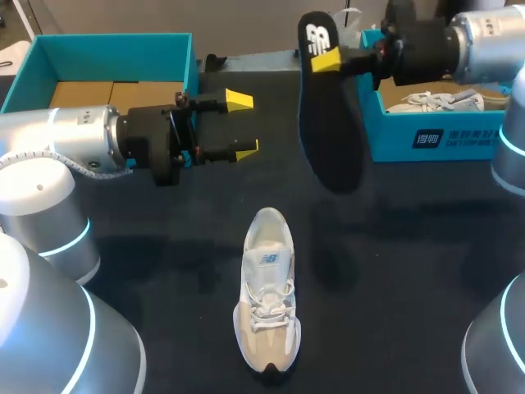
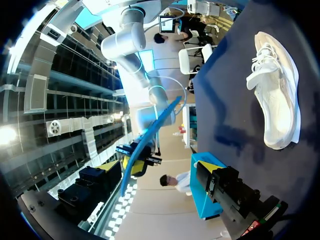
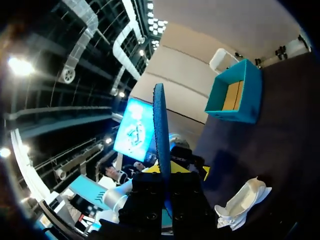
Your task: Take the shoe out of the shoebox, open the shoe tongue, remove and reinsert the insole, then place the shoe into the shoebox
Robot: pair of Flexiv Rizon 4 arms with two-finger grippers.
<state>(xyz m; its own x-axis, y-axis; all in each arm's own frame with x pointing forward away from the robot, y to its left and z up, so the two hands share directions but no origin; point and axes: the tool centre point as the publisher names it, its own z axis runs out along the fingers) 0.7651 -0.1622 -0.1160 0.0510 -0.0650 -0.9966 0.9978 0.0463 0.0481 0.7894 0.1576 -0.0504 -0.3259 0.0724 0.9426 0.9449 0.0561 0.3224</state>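
Insole (image 1: 332, 131) pinched in right gripper (image 1: 325, 59), white logo beside the tips. Shoe (image 1: 268, 304) flat on table (image 1: 410, 271), well below it, near left gripper (image 1: 243, 125): spread wide, holding nothing.

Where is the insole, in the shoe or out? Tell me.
Out. The right gripper holds the black insole in the air by one end, clear of the white shoe on the table.
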